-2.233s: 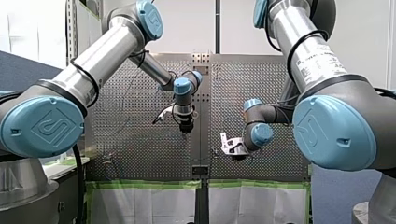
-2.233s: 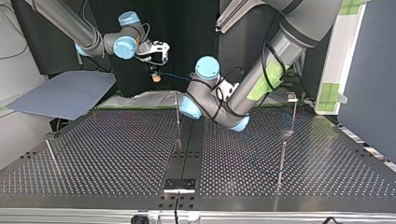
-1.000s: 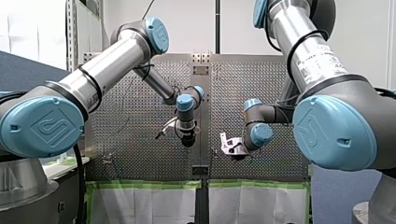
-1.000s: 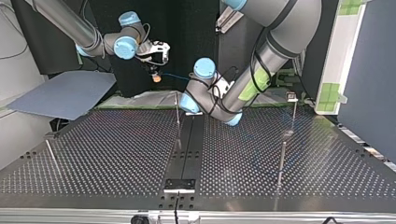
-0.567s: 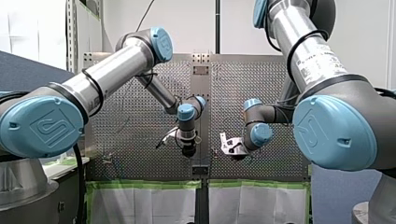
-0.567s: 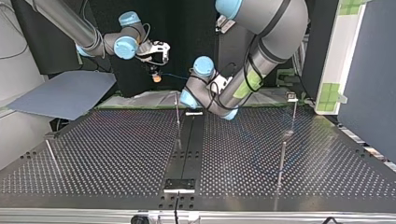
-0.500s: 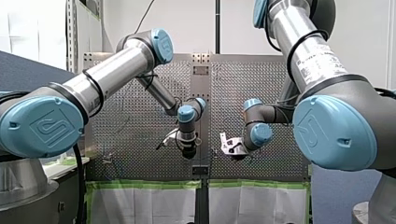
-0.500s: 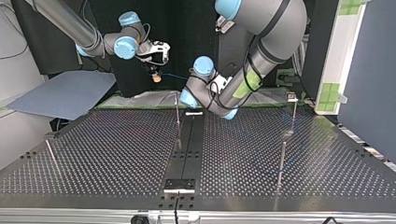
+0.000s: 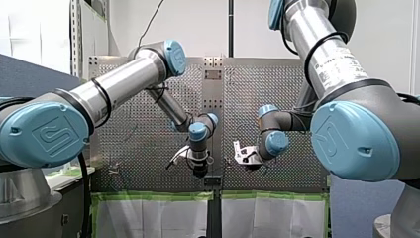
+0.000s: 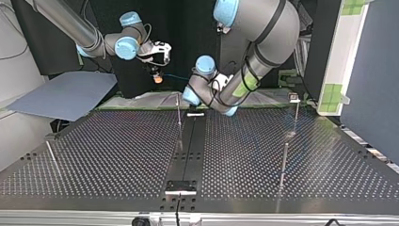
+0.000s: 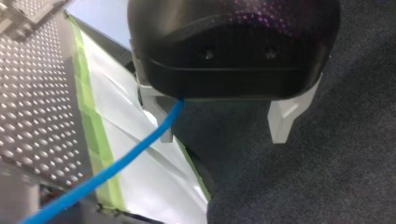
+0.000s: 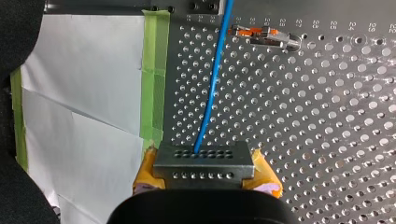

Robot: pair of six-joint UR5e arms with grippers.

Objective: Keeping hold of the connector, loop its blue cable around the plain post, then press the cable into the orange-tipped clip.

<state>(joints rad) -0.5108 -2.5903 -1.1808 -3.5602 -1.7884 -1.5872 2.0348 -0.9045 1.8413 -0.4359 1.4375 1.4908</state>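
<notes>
Yellow pads (image 12: 147, 173) of my right gripper (image 12: 206, 176) are pinching the grey perforated metal connector (image 12: 204, 160) from both sides, so the holding part of the task is being met. Its thin blue cable (image 12: 212, 88) is running straight ahead from the connector over the silver perforated table (image 12: 327, 116) and passing just beside the small orange-tipped metal clip (image 12: 261, 34), not seated in it as far as the right wrist view is showing. My left gripper (image 11: 223, 122) is hanging with its pale fingers (image 11: 283, 122) spread wide, the cable trailing out from under its body close by one finger and not being squeezed. In the top view the slim bare metal post (image 10: 179, 117) is standing with no cable around it that I can make out. By my reading, both the looping and the pressing-in are waiting to be done.
</notes>
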